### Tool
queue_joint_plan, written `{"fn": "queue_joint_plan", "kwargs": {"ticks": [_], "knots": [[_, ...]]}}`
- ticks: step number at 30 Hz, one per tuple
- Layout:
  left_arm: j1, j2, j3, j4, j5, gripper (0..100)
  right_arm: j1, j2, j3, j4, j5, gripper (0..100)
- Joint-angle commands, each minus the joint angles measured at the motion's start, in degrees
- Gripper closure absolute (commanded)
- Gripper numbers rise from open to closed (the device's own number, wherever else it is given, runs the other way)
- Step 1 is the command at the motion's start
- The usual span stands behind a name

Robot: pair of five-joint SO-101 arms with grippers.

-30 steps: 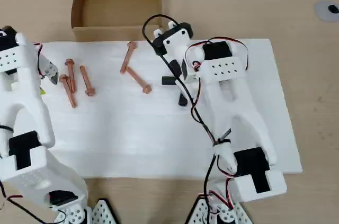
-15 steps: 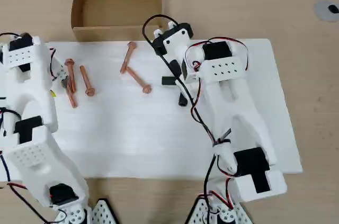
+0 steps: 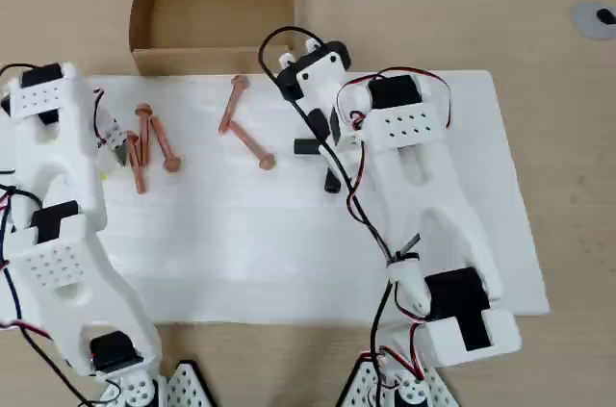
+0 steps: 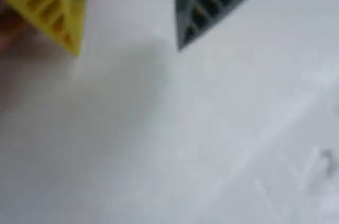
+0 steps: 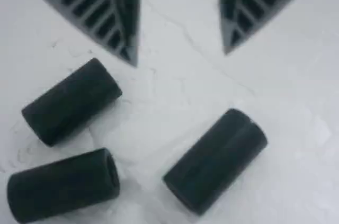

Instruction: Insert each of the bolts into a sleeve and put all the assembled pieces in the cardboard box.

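Held spread: left gripper (image 4: 127,44) just beside three bolts (image 3: 164,145), right gripper (image 5: 180,54) over three black sleeves (image 5: 71,102), two more bolts (image 3: 231,107) laid between on the foam sheet (image 3: 241,234), cardboard box (image 3: 207,61) set at its far edge.

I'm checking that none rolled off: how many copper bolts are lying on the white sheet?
5. Clustered beside the left gripper: bolt one, bolt two, bolt three. Farther along the white sheet: bolt four, bolt five. An arm might hide more.
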Motion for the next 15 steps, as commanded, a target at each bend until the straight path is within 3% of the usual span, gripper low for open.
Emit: {"fn": "queue_joint_plan", "kwargs": {"ticks": [1, 8, 15], "knots": [[2.55, -5.67, -9.23, 6.07, -1.41, 86, -0.48, -0.13, -3.3, 0.18, 0.18, 86.1], [5.89, -5.67, -10.64, 7.21, -0.97, 86, -0.48, -0.13, -3.3, 0.26, 0.26, 86.1], [5.71, -0.57, -5.36, 0.7, -0.26, 86, -0.48, -0.13, -1.27, -0.18, 0.44, 86.1]]}}
